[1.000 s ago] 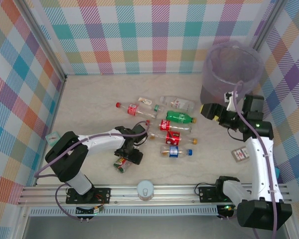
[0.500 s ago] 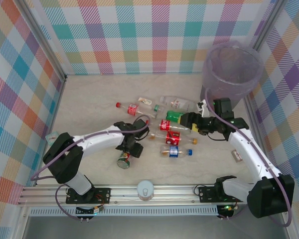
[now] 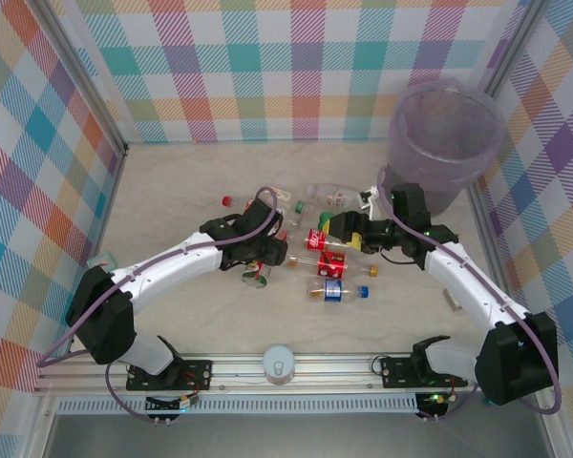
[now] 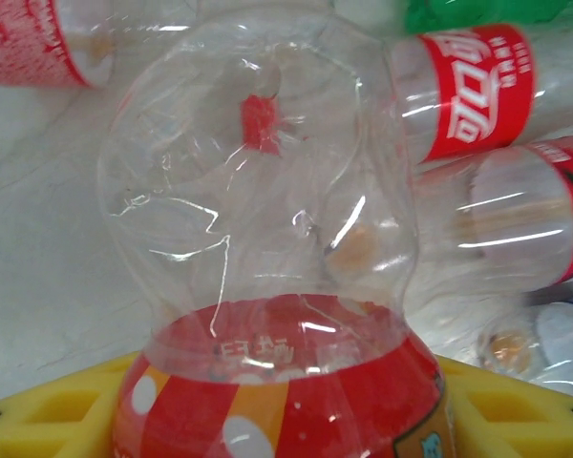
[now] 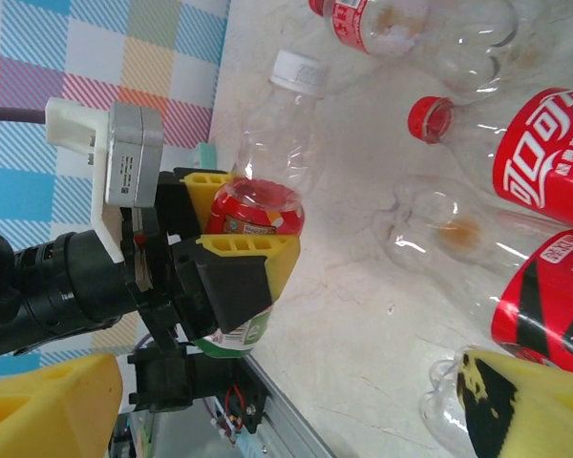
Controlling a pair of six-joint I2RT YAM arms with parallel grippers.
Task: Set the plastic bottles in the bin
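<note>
My left gripper [image 3: 255,258] is shut on a clear plastic bottle [image 3: 258,276] with a red, orange and green label, held well above the table. Up close its red label [image 4: 277,382] sits between the yellow fingers [image 4: 48,415]. My right wrist view shows that same bottle [image 5: 267,153] clamped in the left gripper [image 5: 251,227]. My right gripper [image 3: 350,232] is open, high over the group of lying bottles: a green one [image 3: 336,222], red-labelled ones [image 3: 323,240] and a blue-labelled one [image 3: 334,291]. Its fingers [image 5: 530,405] stand wide apart. The bin [image 3: 439,162] stands at the back right.
A white round object [image 3: 280,364] sits on the front rail. A small teal cube [image 3: 101,258] lies by the left wall and a small flat pack [image 3: 453,301] by the right arm. Chequered walls close in three sides.
My left gripper closed on the bottle near the front edge and carried it back toward the bottle group. My right arm swung from the bin down and left over the bottles.
</note>
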